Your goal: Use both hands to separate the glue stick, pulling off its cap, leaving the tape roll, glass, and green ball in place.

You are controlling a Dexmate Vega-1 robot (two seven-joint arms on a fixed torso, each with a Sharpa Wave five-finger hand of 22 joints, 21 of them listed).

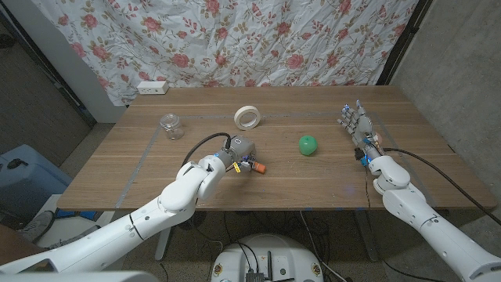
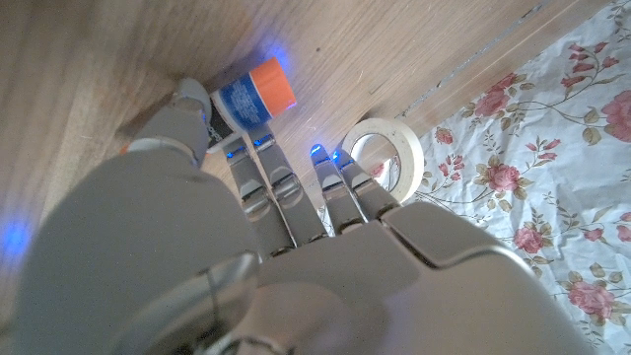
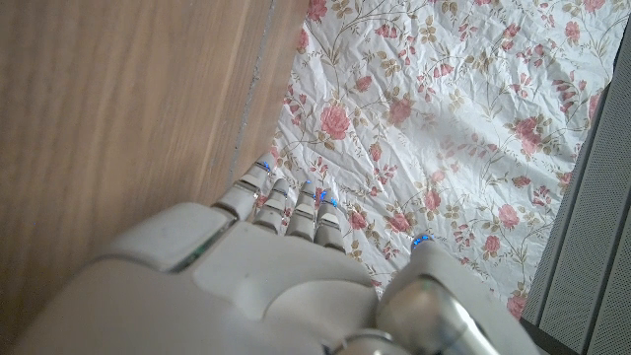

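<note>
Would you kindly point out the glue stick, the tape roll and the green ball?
glue stick [image 2: 258,91], left wrist view, on its blue label beside the orange end.
tape roll [image 1: 248,117], head view, on its white ring.
green ball [image 1: 308,145], head view, on its middle.

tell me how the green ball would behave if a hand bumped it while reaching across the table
The green ball looks round and smooth and sits free on the flat table, so it would probably roll off at a light touch. Nothing stands close beside it, so it could travel far. It looks small and likely light, so even a brush from the right hand might move it.
</note>
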